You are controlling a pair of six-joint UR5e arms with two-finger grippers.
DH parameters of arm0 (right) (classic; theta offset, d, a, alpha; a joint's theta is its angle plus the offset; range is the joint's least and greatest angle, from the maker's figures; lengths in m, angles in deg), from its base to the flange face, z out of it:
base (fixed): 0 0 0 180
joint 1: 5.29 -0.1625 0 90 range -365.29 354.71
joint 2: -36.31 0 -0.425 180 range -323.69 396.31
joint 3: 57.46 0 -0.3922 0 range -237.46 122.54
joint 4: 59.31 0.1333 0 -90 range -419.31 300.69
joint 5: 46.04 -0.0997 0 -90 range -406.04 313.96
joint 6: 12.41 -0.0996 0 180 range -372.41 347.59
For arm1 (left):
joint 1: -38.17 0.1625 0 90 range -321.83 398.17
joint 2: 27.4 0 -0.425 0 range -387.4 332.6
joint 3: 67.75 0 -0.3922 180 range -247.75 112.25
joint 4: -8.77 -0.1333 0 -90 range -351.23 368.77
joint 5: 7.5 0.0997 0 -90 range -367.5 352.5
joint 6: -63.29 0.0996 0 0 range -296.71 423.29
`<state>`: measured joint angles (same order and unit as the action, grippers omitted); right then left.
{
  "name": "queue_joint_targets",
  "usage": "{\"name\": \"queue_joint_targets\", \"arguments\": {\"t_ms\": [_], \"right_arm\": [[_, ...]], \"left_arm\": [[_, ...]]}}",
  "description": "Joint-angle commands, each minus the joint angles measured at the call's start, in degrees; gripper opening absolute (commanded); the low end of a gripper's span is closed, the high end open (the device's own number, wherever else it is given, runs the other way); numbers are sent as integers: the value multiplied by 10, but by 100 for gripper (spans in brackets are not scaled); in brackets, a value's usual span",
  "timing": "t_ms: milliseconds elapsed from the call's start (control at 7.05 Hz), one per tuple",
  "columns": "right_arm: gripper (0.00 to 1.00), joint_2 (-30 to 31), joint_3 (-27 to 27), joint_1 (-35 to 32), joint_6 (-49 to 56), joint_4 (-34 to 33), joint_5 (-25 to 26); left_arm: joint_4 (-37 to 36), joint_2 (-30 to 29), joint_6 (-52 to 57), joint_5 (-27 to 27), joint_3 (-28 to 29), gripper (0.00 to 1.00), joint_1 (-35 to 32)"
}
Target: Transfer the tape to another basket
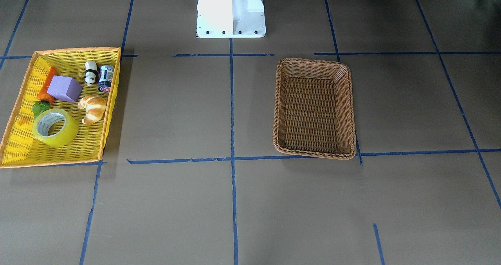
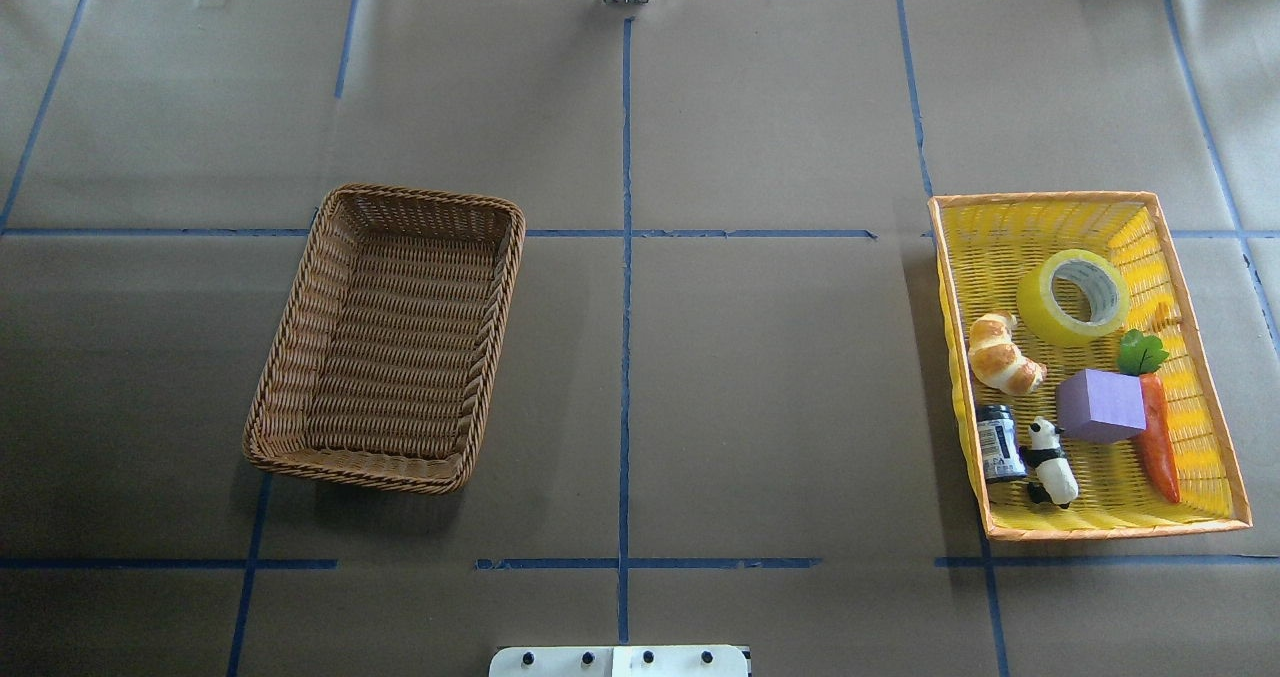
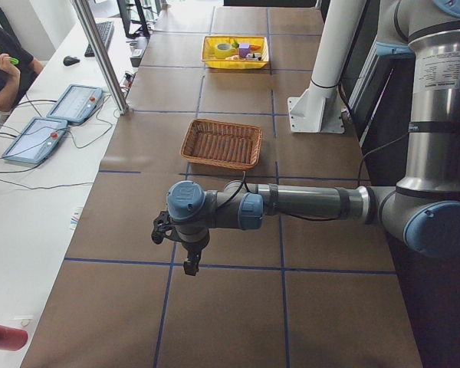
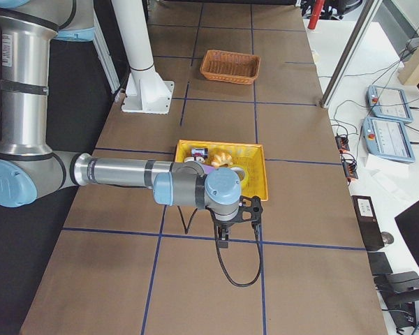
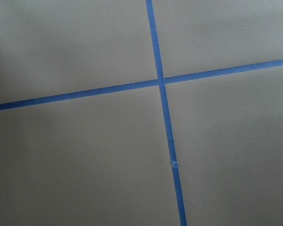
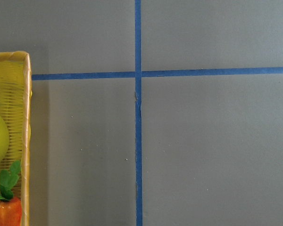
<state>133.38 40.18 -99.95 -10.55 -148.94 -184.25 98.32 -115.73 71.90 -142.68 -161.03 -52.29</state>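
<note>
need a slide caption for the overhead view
Tape lies in the yellow basket beside a croissant, at right; the brown wicker basket stands empty at left.

Brown paper covers the whole table (image 2: 760, 397), cut into big squares by blue tape lines (image 2: 625, 357). The white base plate (image 1: 231, 14) sits at the robot's edge, right on the centre line. Off to that base's left, the wicker basket (image 2: 300, 337) lies flat on the paper, its far end over a cross line. Well out to the base's right sits the yellow basket (image 2: 1090, 198), slightly askew to the grid.
</note>
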Motion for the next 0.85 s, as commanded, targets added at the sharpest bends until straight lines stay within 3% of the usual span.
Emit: {"name": "queue_joint_targets", "arguments": {"t_ms": [0, 284, 709], "right_arm": [[100, -6, 8, 0, -3, 1, 0], [100, -15, 8, 3, -2, 0, 0], [100, -83, 34, 31, -4, -5, -9]], "left_arm": [[2, 0, 0, -1, -1, 100, 0], [4, 0, -1, -2, -2, 100, -1], [7, 20, 0, -3, -22, 100, -1]]}}
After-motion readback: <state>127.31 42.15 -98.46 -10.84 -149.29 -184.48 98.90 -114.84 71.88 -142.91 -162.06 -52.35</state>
